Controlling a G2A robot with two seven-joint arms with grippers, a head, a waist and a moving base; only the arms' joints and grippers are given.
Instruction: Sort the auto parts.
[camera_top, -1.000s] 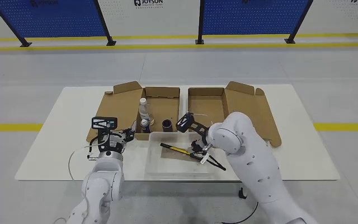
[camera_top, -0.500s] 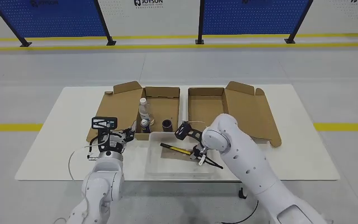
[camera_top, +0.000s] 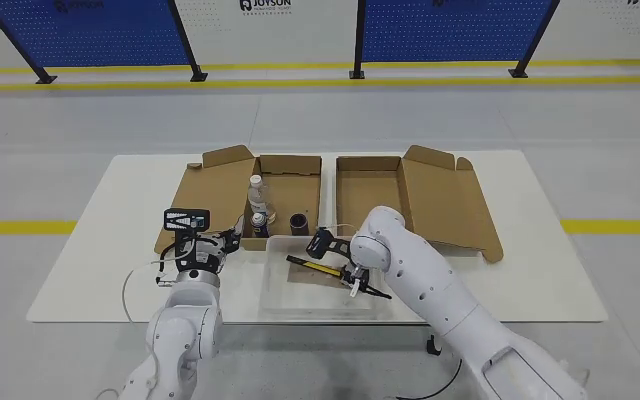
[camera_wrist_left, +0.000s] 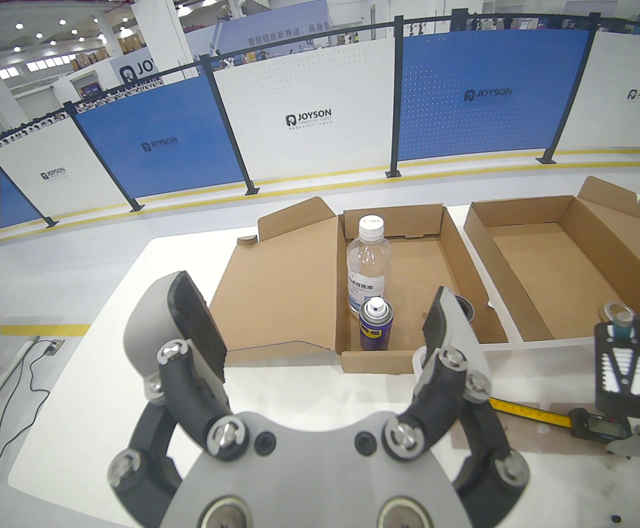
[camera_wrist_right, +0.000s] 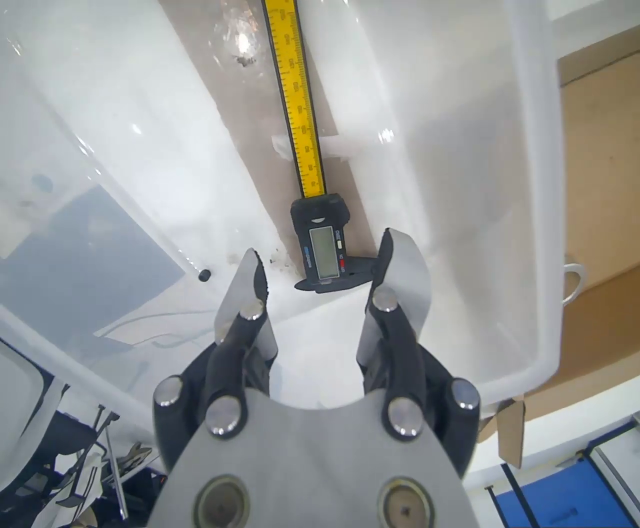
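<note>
Right wrist view looks down on the caliper (camera_wrist_right: 301, 140), lying flat on the floor of the clear bin (camera_wrist_right: 535, 200) with its yellow scale pointing away. The right gripper (camera_wrist_right: 322, 252) hangs inside the bin, its fingers apart on either side of the caliper's display end and not clamped on it.

The left gripper (camera_wrist_left: 315, 300) is held above the table (camera_top: 130, 220), beside the bin, fingers wide apart around nothing. Behind the bin are two open cardboard boxes. The left box (camera_wrist_left: 420, 270) holds an upright clear bottle (camera_wrist_left: 367, 265), a spray can (camera_wrist_left: 376, 320) and a dark cup (camera_top: 299, 220). The right box (camera_wrist_left: 540, 270) lies just beside it.

Blue and white fence panels (camera_wrist_left: 310, 125) stand beyond a yellow floor line (camera_top: 300, 82).
</note>
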